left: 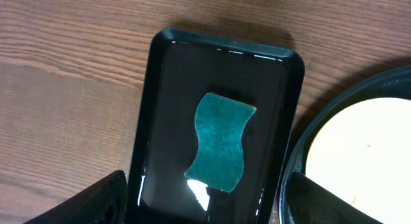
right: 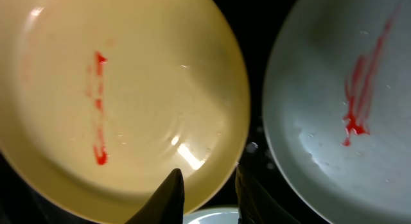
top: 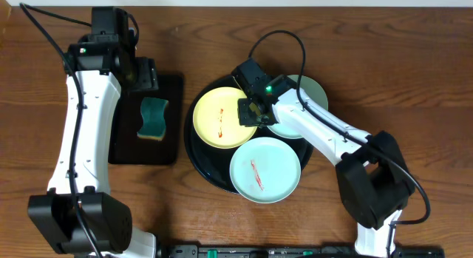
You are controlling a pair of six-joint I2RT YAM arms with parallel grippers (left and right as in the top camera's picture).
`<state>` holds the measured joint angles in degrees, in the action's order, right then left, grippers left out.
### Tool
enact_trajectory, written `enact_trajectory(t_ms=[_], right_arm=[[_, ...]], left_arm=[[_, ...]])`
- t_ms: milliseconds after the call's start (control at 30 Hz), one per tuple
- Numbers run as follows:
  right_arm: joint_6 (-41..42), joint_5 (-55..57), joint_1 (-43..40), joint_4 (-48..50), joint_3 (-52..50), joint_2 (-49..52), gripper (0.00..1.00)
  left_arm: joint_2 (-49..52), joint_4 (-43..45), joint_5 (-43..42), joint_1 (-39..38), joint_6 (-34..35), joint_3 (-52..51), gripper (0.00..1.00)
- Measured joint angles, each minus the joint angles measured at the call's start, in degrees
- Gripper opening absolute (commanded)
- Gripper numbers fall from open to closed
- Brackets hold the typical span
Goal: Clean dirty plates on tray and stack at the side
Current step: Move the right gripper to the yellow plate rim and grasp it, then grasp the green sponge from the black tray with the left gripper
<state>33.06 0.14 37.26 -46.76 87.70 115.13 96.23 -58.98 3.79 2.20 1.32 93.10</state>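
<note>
Three plates sit on the round tray (top: 198, 160): one yellow plate (top: 218, 119) and two mint-blue, a near plate (top: 264, 169) and a far-right plate (top: 314, 89). The yellow and near plates show red smears. Left of the round tray, one sponge (top: 154, 117) lies in one rectangular tray (top: 148, 151). The left fingers (left: 96, 198) are spread wide above it. The right fingers (right: 170, 195) straddle the yellow plate's rim; I cannot tell whether they pinch it.

We see a glossy rectangular black tray (top: 126, 151) sitting flat on the brown wooden table (top: 414, 58), and lying flat near its middle, there's a wavy-edged teal sponge (top: 154, 119).
</note>
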Motion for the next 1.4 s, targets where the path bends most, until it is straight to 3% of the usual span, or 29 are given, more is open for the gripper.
enact_trajectory(t_ms=[433,633,1400], right_arm=[[1.1,0.6,0.0,-1.0,0.0,6.8,0.27],[1.4,0.3,0.0,0.2,0.0,6.8,0.01],[2.5,-0.1,0.0,1.9,0.5,6.8,0.01]], left_arm=[[0.0,0.0,0.0,0.0,0.0,0.0,0.79],[0.0,0.0,0.0,0.0,0.0,0.0,0.79],[12.0,-3.2,-1.5,2.3,2.4,0.0,0.73]])
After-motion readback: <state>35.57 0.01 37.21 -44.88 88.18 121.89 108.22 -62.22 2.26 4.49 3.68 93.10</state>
